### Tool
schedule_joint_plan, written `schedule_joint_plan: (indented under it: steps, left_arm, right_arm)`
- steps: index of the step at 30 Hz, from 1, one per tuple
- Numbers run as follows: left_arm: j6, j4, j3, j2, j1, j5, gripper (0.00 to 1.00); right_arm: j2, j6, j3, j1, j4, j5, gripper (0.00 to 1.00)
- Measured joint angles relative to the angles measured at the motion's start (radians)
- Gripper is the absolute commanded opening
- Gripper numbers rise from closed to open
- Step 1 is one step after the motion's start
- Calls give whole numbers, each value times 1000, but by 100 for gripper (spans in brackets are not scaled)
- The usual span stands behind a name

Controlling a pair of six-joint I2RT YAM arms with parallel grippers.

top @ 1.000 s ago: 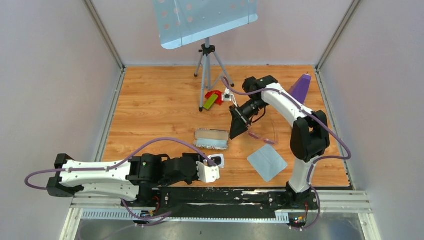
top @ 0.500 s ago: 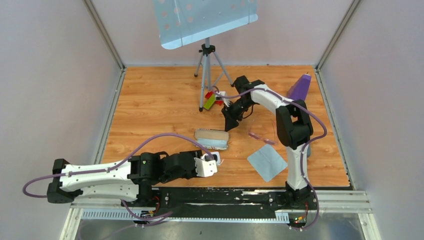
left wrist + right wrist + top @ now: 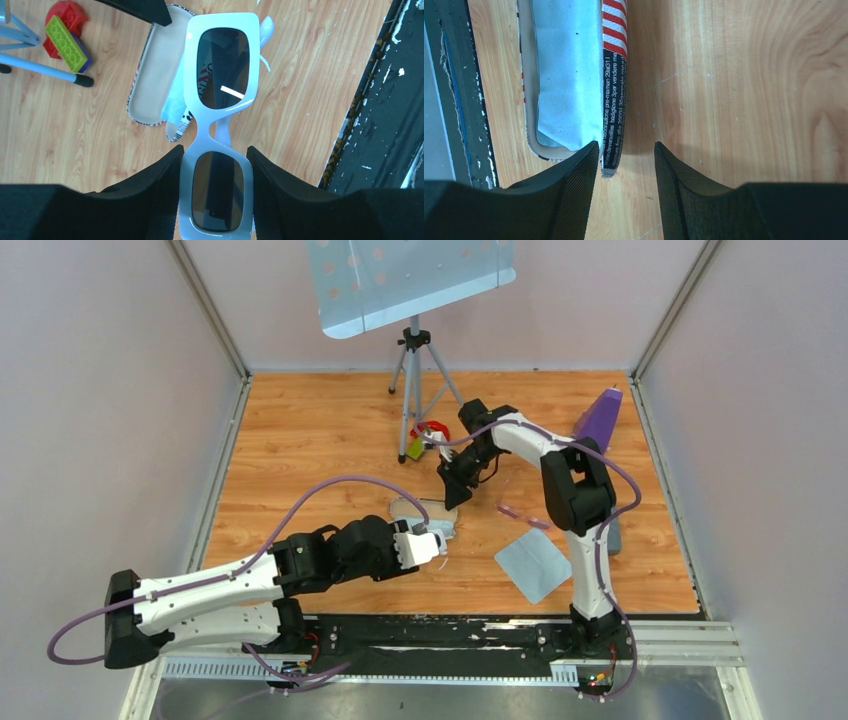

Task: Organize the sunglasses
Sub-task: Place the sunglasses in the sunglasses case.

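My left gripper point(image 3: 214, 150) point(image 3: 432, 543) is shut on a pair of white-framed sunglasses point(image 3: 220, 90) with dark lenses, its fingers pressing on both sides of one lens. The pair hangs over the near end of an open case point(image 3: 150, 70) point(image 3: 412, 510) with a striped, printed shell and a light blue cloth point(image 3: 564, 75) inside. My right gripper point(image 3: 626, 145) point(image 3: 452, 475) is open at the case's far side, and the raised lid edge point(image 3: 614, 100) stands between its fingers, close to the left one. A second, thin pale pink pair point(image 3: 522, 512) lies on the table to the right.
A blue-grey cloth point(image 3: 533, 562) lies flat at the front right. Red and green toy bricks point(image 3: 425, 437) point(image 3: 62, 35) sit by a tripod point(image 3: 413, 370) that carries a metal tray. A purple object point(image 3: 600, 418) stands at the back right. The black rail point(image 3: 385, 100) edges the table.
My left arm has carried the sunglasses forward to the case. My right gripper has swung left to the case's far side, and its jaws have spread a little.
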Motion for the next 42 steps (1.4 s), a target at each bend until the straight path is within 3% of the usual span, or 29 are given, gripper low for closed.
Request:
schedule_joint_plan:
  steps: [2,9,13,18,22,30,42]
  left_arm:
    - [2,9,0,20,17,19,40]
    - [4,16,0,22,43,55,40]
    - [19,19,0,26,61,66,40]
    - [26,59,5,87,94,91,40]
    - [34,106,6,150,97,113,40]
    - [53,179,6,197,105,149,40]
    - [71,286,6,320,150,212,40]
  right_arm:
    - [13,-10,0,8,-4,-2,48]
    - [21,-36,0,28,-15,-22,21]
    - [20,-46,-3,29,-8,-25,11]
    - [-61,-57,-107,41,69,24,1]
    - [-210,-66,-243,81,174,100,0]
    - [-494,-60,-589,153,547,251,0]
    - [-509,-57,-698,156,848,370,0]
